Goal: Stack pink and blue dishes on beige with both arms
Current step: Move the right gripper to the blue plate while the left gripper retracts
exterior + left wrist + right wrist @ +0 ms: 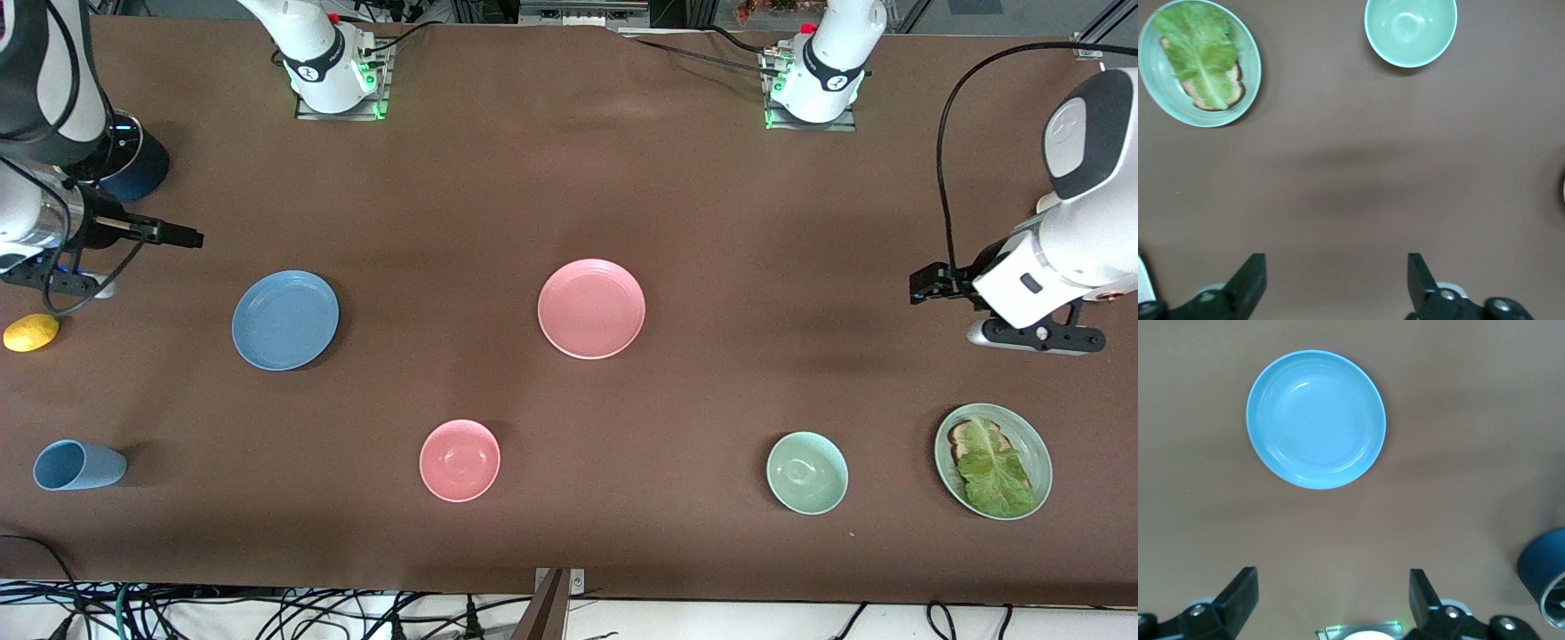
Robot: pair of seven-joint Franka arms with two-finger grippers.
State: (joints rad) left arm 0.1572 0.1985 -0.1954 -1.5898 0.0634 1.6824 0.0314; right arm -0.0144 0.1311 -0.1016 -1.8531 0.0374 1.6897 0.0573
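Observation:
The blue plate lies flat toward the right arm's end of the table. The pink plate lies near the table's middle. Both plates hold nothing. No beige plate shows in any view. My right gripper hangs open and holds nothing, over bare cloth at the right arm's end, apart from the blue plate. My left gripper hangs open and holds nothing, over bare cloth at the left arm's end.
A pink bowl, a pale green bowl and a green plate with toast and lettuce stand nearer the front camera. A blue cup lies on its side. A lemon and a dark blue object sit by the right arm.

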